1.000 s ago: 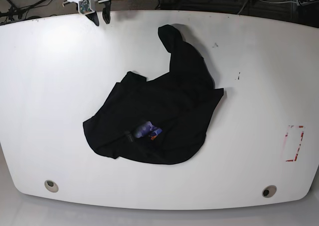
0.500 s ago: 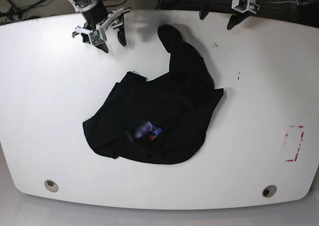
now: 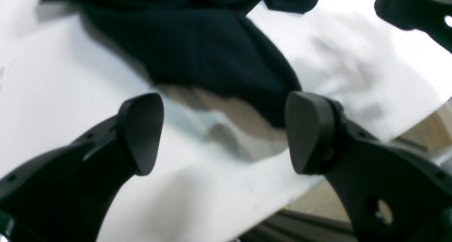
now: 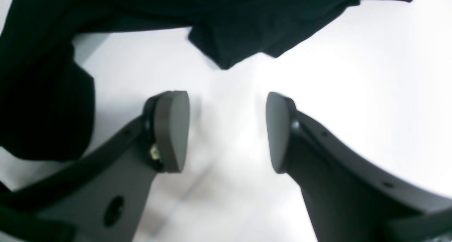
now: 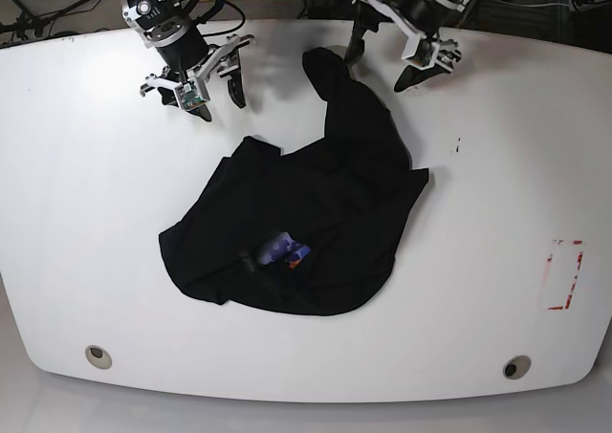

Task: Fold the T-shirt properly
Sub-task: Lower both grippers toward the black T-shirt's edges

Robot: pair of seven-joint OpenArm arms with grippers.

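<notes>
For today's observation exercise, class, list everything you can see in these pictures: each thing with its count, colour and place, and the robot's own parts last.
T-shirt: one, black, crumpled at the table's middle, one part stretching toward the far edge; a small purple-blue and orange bit of print shows near its front.
Table: one, white, fills the base view.
Round holes: two, near the table's front corners.
Red marking: one, rectangular outline near the table's right edge in the base view.
Small dark marks: a few, right of the shirt.
Left gripper: one, black, open, above the shirt's far end.
Right gripper: one, black, open, over bare table beyond the shirt.
</notes>
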